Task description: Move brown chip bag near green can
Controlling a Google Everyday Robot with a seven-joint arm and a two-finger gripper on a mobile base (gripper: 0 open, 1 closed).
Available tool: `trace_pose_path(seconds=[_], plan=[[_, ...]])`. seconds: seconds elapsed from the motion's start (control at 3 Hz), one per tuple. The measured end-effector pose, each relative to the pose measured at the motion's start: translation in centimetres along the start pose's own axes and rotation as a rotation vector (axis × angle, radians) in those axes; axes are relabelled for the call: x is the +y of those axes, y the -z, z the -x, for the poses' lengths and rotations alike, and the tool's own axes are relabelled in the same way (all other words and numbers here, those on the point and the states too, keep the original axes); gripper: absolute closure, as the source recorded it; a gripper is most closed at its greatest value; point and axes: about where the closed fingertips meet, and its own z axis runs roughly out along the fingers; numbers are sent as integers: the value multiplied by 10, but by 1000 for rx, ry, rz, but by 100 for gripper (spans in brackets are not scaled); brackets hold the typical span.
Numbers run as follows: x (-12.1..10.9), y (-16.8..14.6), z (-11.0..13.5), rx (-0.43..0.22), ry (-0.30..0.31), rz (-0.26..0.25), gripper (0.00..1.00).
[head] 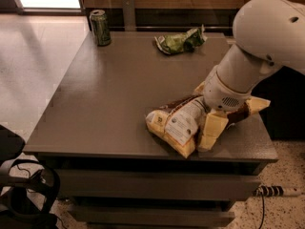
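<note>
The brown chip bag (pixel 175 126) lies on its side near the front right edge of the dark table (pixel 114 94), its white label panel facing me and one pale yellow end sticking out to the right behind the arm. My gripper (pixel 208 128) is down at the bag's middle, closing on it with one finger on each side, with the white arm reaching in from the upper right. The green can (pixel 100 27) stands upright at the far left corner of the table, far from the bag.
A smaller green snack bag (pixel 181 41) lies at the back of the table, right of centre. A dark wall runs behind the table. A black wheeled object (pixel 21 190) stands on the floor at lower left. A power strip (pixel 274 191) lies on the floor at lower right.
</note>
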Motion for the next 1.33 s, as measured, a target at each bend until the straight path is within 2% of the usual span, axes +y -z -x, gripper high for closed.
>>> trace_pose_path(seconds=[0.67,1.0,1.33], plan=[[-1,8,2,0,0,0,88],[0,8,3,1,1,0,100],[-6,21,5,12,31,-18,100]])
